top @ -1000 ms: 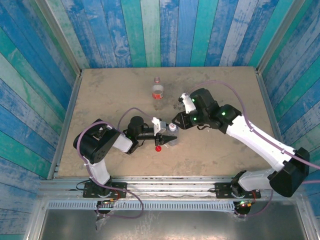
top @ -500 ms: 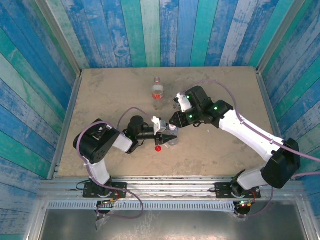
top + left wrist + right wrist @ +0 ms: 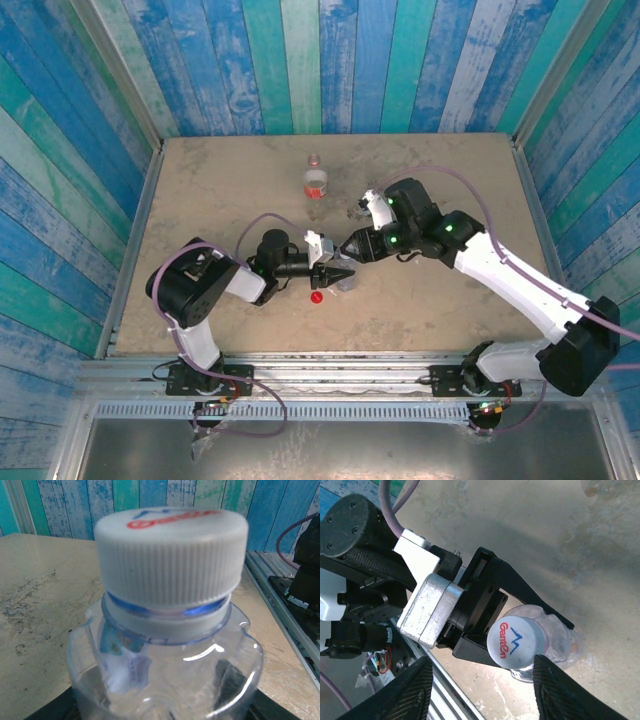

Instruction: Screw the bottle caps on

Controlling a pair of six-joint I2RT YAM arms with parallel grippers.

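My left gripper (image 3: 338,272) is shut on the plain bluish bottle (image 3: 165,670), which stands upright near the table's middle. A white cap (image 3: 170,555) with red and blue print sits on that bottle's neck. From above, my right gripper (image 3: 480,690) hangs open over this cap (image 3: 516,642); its fingers (image 3: 410,690) stand wide to either side and grip nothing. In the top view the right gripper (image 3: 351,249) sits just behind the plain bottle (image 3: 347,281). The red cap (image 3: 316,297) lies loose on the table beside the left gripper. The labelled bottle (image 3: 315,184) stands upright further back.
The tan table (image 3: 220,190) is walled by blue and green painted boards on three sides. A metal rail (image 3: 350,365) runs along the near edge by the arm bases. The left arm's black body (image 3: 365,545) lies close beside the right gripper.
My right gripper has opened off the white cap and its wrist has swung back a little to the right. The left gripper and the plain bottle have stayed in place.
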